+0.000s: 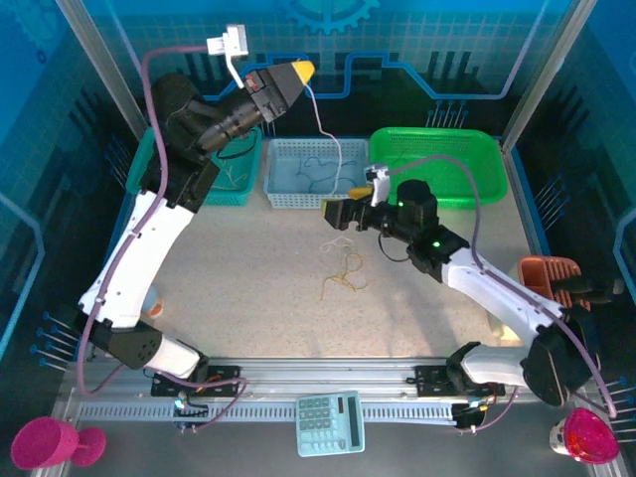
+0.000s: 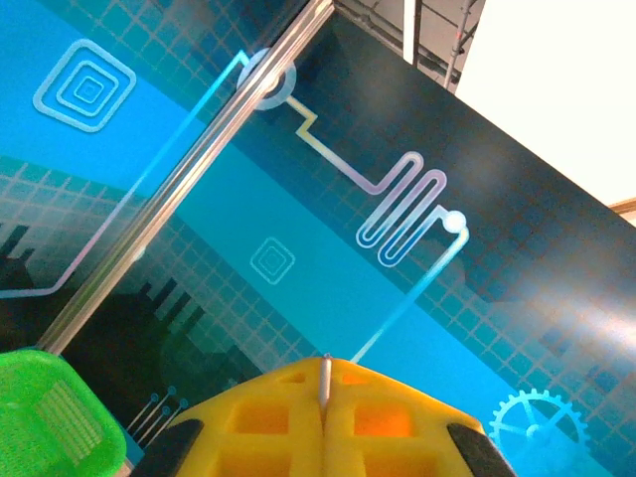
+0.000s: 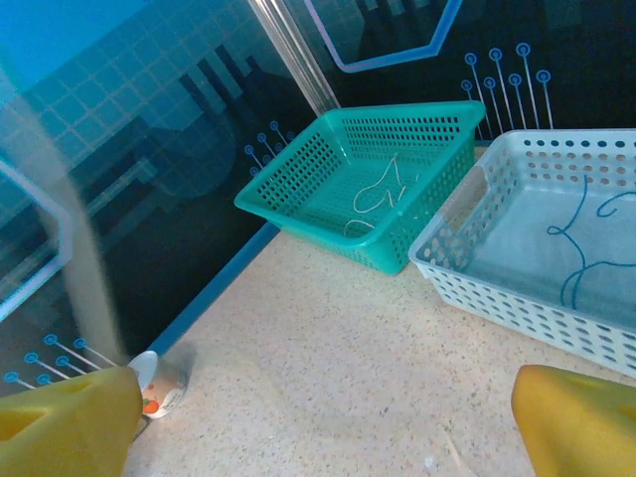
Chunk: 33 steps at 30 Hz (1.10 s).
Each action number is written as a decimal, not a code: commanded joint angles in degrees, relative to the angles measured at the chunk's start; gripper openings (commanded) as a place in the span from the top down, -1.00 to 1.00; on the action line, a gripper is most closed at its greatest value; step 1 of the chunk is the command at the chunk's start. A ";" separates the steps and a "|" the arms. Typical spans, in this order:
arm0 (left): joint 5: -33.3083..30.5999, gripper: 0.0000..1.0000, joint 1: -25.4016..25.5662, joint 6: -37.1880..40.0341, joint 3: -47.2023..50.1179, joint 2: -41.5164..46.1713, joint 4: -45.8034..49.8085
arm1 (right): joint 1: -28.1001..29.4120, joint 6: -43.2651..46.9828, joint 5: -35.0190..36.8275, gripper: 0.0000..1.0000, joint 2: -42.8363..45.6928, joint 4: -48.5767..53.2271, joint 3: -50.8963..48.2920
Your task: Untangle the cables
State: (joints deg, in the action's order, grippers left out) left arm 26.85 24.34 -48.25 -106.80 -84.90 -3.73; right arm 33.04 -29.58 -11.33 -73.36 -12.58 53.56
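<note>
My left gripper (image 1: 298,73) is raised high over the far side of the table (image 1: 258,288), its yellow fingers pressed together on a single cream cable (image 1: 320,119); in the left wrist view the cable's end (image 2: 326,373) shows as a thin upright line caught in the seam between the two pads. From that pinch the cable hangs down and slightly to my right. Its long axis is close to vertical, and its free end points down towards the white basket (image 1: 283,199) below the hand. My right gripper (image 1: 338,214) is held well above the table, just in front of that basket's near wall, with its fingers (image 3: 60,427) spread wide and nothing between them. The loose cables (image 1: 343,268) lie flat on the table just on the near side of this gripper, towards my bases, and I cannot see them touching it. They form a curly cream-yellow tangle whose long axis runs from the fingertips back towards me. Ahead of the open right hand, a blue cable (image 3: 568,283) curls on the floor of the white basket, and cream strands (image 3: 383,194) lie in the teal basket (image 3: 298,179) further to the left.
</note>
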 commanded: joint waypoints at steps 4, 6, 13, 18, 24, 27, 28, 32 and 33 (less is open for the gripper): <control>0.84 1.00 1.19 -1.33 -3.93 -1.20 -1.99 | 1.89 -2.81 5.45 -0.77 -11.96 -9.85 0.57; 0.67 1.00 1.24 -1.26 -4.69 -1.23 -1.77 | 2.33 -3.78 5.09 -0.46 -15.40 -11.81 -0.23; -0.72 1.00 1.15 1.85 -8.96 -1.69 0.93 | 2.89 -5.39 8.27 0.67 -20.41 -14.73 -7.68; -3.18 1.00 -0.35 4.74 -14.75 -3.02 3.45 | 2.75 -5.31 10.24 0.76 -19.72 -14.40 -11.98; -4.70 1.00 -4.51 3.74 -25.04 -6.90 5.17 | 2.67 -5.88 11.41 0.59 -18.73 -14.16 -16.01; -5.20 1.00 -6.29 3.19 -29.54 -8.79 6.07 | 2.48 -6.10 11.81 0.58 -18.35 -14.26 -17.23; -5.40 1.00 -6.63 3.12 -30.63 -9.32 6.44 | 2.47 -6.10 11.94 0.58 -18.31 -14.28 -17.50; -6.99 1.00 -9.05 3.16 -33.53 -10.72 7.18 | 2.30 -6.12 12.20 0.58 -18.13 -13.96 -18.27; -7.77 1.00 -9.92 3.10 -33.50 -10.64 7.09 | 2.21 -6.11 12.29 0.56 -18.00 -13.79 -18.33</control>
State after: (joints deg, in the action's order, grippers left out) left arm 21.78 16.29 -45.08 -138.32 -95.13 2.85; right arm 35.29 -35.18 -0.38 -93.21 -25.56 35.92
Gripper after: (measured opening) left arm 0.052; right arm 0.214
